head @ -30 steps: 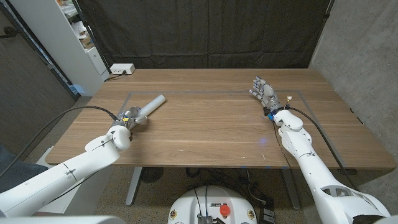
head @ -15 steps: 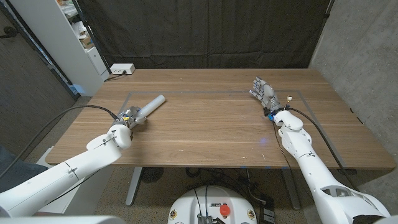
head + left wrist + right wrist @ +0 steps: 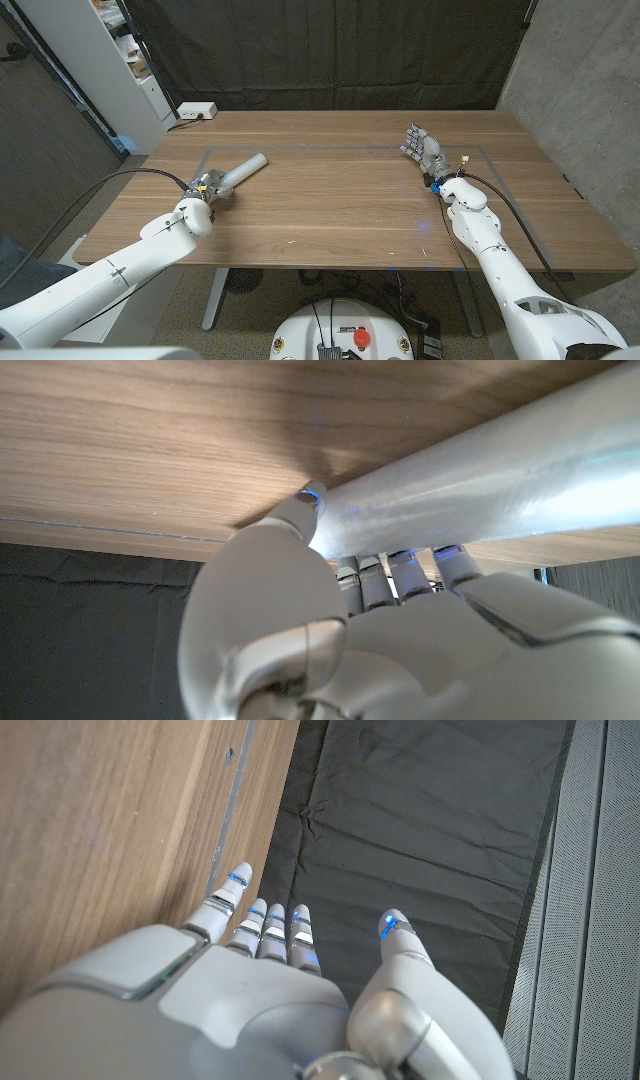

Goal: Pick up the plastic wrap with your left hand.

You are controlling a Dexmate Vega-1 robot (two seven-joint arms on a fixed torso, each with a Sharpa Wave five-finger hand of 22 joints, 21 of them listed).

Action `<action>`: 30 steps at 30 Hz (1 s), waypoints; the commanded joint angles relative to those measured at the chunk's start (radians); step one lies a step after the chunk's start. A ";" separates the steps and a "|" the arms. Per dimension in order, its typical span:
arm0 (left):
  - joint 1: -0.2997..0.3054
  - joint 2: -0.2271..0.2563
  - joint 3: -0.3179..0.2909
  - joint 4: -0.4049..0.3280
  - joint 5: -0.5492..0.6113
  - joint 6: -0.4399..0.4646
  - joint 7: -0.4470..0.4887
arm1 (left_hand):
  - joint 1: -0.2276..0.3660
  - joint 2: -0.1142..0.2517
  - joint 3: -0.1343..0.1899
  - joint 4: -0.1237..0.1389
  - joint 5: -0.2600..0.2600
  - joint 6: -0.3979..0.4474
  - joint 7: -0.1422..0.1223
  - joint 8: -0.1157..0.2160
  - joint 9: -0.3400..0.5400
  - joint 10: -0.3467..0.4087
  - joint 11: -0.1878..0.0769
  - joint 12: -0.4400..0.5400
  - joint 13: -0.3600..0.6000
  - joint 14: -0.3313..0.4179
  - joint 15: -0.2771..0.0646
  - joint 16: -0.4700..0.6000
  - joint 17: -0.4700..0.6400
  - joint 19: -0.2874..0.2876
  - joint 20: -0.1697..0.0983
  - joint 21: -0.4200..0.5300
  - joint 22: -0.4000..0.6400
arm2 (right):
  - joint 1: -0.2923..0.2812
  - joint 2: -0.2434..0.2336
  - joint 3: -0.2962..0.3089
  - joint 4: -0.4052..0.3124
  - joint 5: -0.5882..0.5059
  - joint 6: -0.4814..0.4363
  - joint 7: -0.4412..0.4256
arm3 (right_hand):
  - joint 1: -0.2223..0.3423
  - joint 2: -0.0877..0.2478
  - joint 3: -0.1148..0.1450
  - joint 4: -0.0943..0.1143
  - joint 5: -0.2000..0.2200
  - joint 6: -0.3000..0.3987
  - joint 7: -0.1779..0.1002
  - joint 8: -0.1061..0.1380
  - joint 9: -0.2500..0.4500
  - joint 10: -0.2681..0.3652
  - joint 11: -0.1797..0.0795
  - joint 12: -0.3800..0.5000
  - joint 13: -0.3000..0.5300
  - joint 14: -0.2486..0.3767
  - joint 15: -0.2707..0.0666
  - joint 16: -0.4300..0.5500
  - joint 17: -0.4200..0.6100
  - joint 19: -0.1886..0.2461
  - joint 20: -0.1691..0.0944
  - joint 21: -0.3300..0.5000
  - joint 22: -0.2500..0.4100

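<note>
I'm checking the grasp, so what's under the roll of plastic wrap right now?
The plastic wrap lies on the wooden table. The left hand is at its near end, with fingers against the roll. Whether any fingers reach beneath it is hidden.

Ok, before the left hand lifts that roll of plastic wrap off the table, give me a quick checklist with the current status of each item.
1. Left hand at the plastic wrap: ok, it sits at the roll's near end.
2. Fingers around the roll: ok, the left wrist view shows thumb on one side, fingers on the other.
3. Grip firm enough to lift: cannot tell.
4. Roll off the table: not ok, it appears to lie on the wood.
5. Right hand out of the way: ok, open, far across the table.
6. Space around the roll: ok, nothing stands beside it.
</note>
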 commanded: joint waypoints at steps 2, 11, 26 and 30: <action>0.006 -0.010 -0.014 0.001 -0.015 -0.005 0.022 | 0.034 0.007 -0.013 0.002 0.018 0.022 0.000 0.010 0.005 0.023 -0.011 0.013 0.010 0.035 -0.007 0.024 0.011 0.351 0.032 0.097 0.013 | 0.010 0.005 -0.003 0.014 -0.003 0.003 0.005 | 0.003 0.008 0.001 -0.007 0.004 0.007 -0.004 0.000 0.004 0.004 0.001 0.000 0.006 0.007 0.001 -0.002 0.006 0.009 -0.001 -0.004 0.003; 0.014 -0.010 -0.025 -0.011 -0.021 0.006 0.036 | 0.060 0.016 -0.013 0.001 0.031 0.045 -0.003 0.018 0.009 0.044 -0.017 0.022 0.017 0.064 -0.018 0.039 0.017 0.389 0.026 0.116 0.012 | 0.015 0.009 -0.007 0.018 -0.003 0.006 0.009 | 0.003 0.008 0.000 -0.007 0.004 0.007 -0.004 0.000 0.004 0.003 0.000 0.000 0.006 0.007 0.001 -0.002 0.006 0.008 0.000 -0.005 0.003; 0.020 0.002 -0.042 -0.046 -0.025 0.032 0.043 | 0.079 0.023 -0.001 0.004 0.049 0.066 -0.002 0.025 0.014 0.062 -0.021 0.030 0.026 0.091 -0.021 0.041 0.016 0.411 0.016 0.130 0.011 | 0.006 0.011 -0.007 0.005 -0.001 0.015 0.008 | 0.004 0.008 0.000 -0.008 0.004 0.007 -0.004 0.000 0.004 0.004 0.002 0.000 0.006 0.008 0.000 -0.002 0.006 0.008 0.000 -0.005 0.003; 0.019 0.002 -0.043 -0.055 -0.022 0.044 0.047 | 0.079 0.020 -0.001 0.005 0.053 0.069 -0.002 0.026 0.015 0.062 -0.019 0.030 0.028 0.097 -0.021 0.041 0.015 0.414 0.015 0.133 0.010 | -0.001 0.011 -0.006 -0.003 0.002 0.017 0.006 | 0.004 0.008 0.001 -0.008 0.004 0.007 -0.004 0.000 0.004 0.003 0.000 -0.001 0.006 0.008 0.000 -0.002 0.006 0.009 0.000 -0.005 0.003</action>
